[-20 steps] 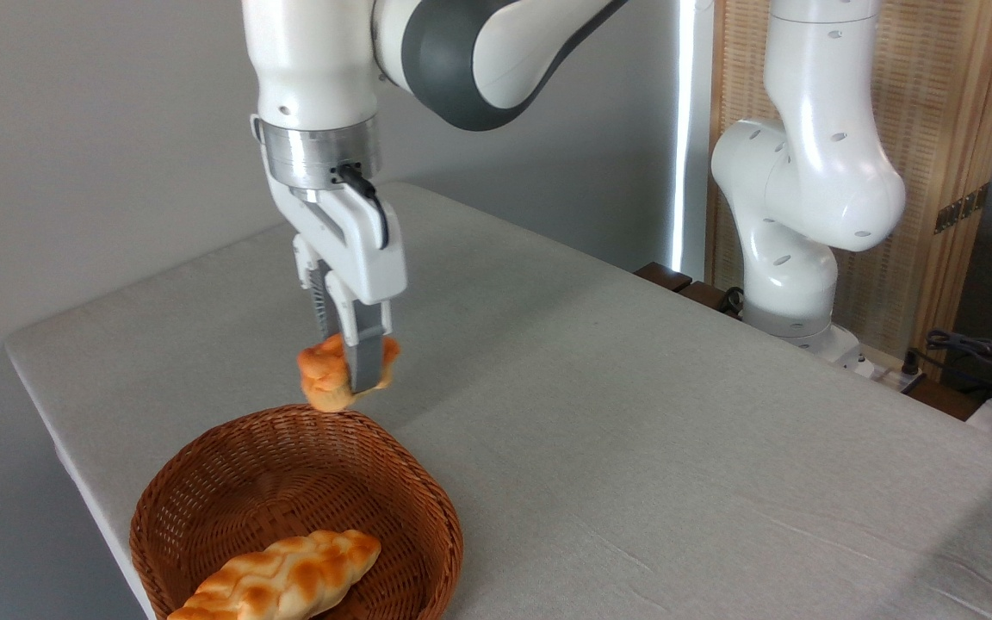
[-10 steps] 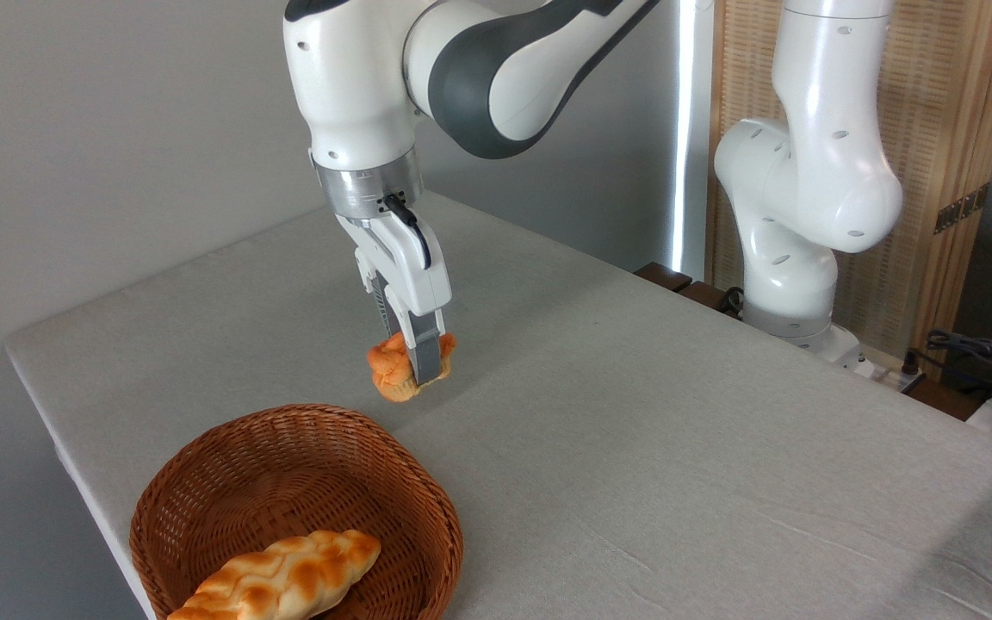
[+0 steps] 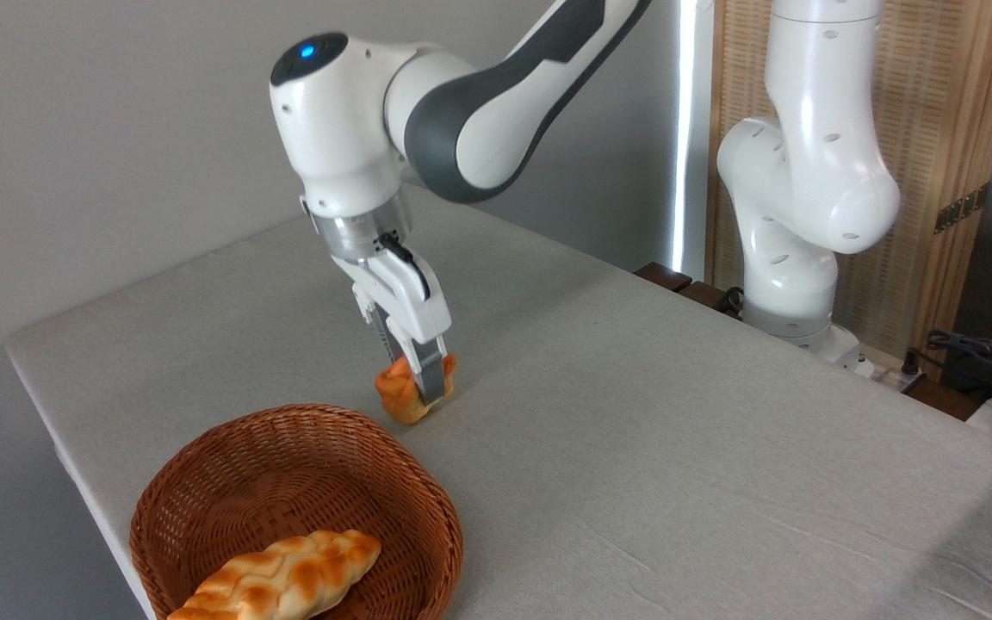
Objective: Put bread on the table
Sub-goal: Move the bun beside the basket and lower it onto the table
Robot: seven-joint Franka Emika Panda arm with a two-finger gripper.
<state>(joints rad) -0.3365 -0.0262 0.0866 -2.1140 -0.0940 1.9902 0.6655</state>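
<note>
The bread (image 3: 399,396), a small golden-orange bun, is held between the fingers of my gripper (image 3: 420,392), which is shut on it. The bun sits low, at or just above the grey cloth of the table (image 3: 634,413), just past the far rim of the wicker basket. I cannot tell whether its base touches the cloth. The near finger (image 3: 431,379) hides part of the bun.
A round brown wicker basket (image 3: 203,491) stands at the table's front left with a braided oval loaf (image 3: 281,577) inside. The arm's white base (image 3: 793,275) rises at the back right. Cables (image 3: 978,353) lie at the far right.
The gripper carried the bun from above the basket's far rim to the right and down, close to the table cloth. The arm's wrist dropped and tilted.
</note>
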